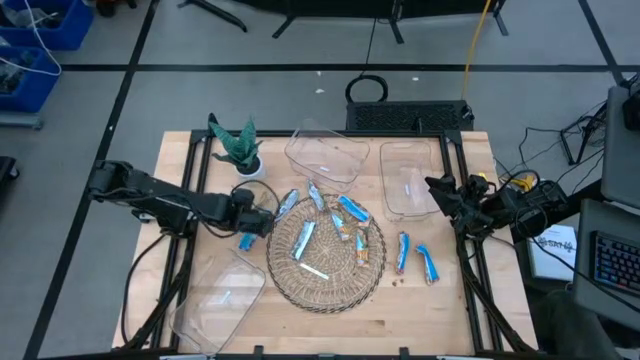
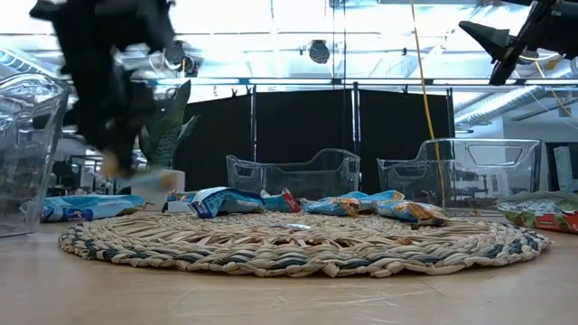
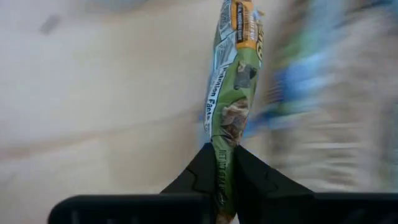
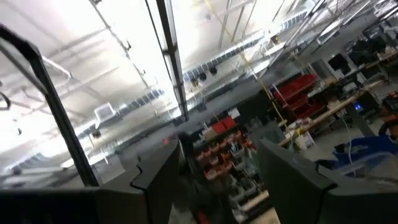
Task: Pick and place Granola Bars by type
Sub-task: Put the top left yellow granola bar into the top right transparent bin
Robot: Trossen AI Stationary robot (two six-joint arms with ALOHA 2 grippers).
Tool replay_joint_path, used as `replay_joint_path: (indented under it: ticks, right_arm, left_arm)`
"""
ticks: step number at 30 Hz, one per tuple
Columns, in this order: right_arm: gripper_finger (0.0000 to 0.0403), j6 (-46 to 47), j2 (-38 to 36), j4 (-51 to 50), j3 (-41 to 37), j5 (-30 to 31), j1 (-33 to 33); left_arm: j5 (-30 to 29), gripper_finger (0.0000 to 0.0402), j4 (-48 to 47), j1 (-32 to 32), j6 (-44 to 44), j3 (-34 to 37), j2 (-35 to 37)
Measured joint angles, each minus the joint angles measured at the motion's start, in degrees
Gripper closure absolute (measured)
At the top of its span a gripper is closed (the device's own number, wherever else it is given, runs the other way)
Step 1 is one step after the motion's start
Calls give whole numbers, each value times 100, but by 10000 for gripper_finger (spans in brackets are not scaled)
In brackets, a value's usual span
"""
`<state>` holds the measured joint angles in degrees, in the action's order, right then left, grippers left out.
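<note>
Left claw (image 3: 225, 167) clamped on one end of a green-wrapped granola bar (image 3: 231, 93), held off the worktop (image 1: 450, 310) just left of the woven mat (image 1: 340, 285). Right claw (image 1: 437, 188) parked with fingers spread by the right-hand clear bin (image 1: 408, 205). Other bars (image 1: 304, 240) strewn on and around the mat.

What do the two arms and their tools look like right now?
Both arms are dark, jointed and slim. The left tool has two black wedge-shaped fingers on a flat black bar. The right tool has black pointed fingers; yellow and black cables bunch at that arm's base. No markings can be made out.
</note>
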<state>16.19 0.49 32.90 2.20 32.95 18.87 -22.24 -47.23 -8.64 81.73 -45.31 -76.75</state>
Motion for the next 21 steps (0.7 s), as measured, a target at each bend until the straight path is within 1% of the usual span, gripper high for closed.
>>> replay_joint_path:
  ticks: [4, 6, 8, 10, 15, 18, 21]
  right_arm:
    - [195, 210, 384, -1061, 429, -112, -2]
    - [195, 203, 697, -1147, 765, -167, -3]
    - [195, 31, 1094, -1146, 1043, -148, -6]
    - [194, -309, 1538, -1191, 1267, -30, -6]
    - [172, -1153, 2622, -655, 1912, 144, -77]
    - [152, -1235, 3256, -497, 2211, 142, -262]
    - [135, -1240, 3767, -345, 2503, 138, -513]
  left_arm:
    - [-37, 372, 347, 0, -1322, -842, 59]
    - [42, 372, 765, 0, -2109, -1203, 55]
    - [75, 373, 1284, 3, -2735, -1480, 57]
    - [10, 373, 1668, 61, -3155, -1708, 57]
    - [-152, 374, 2560, 371, -4052, -2113, 23]
    - [-77, 374, 3263, 581, -4642, -2271, -121]
    - [172, 374, 3970, 767, -5134, -2431, -371]
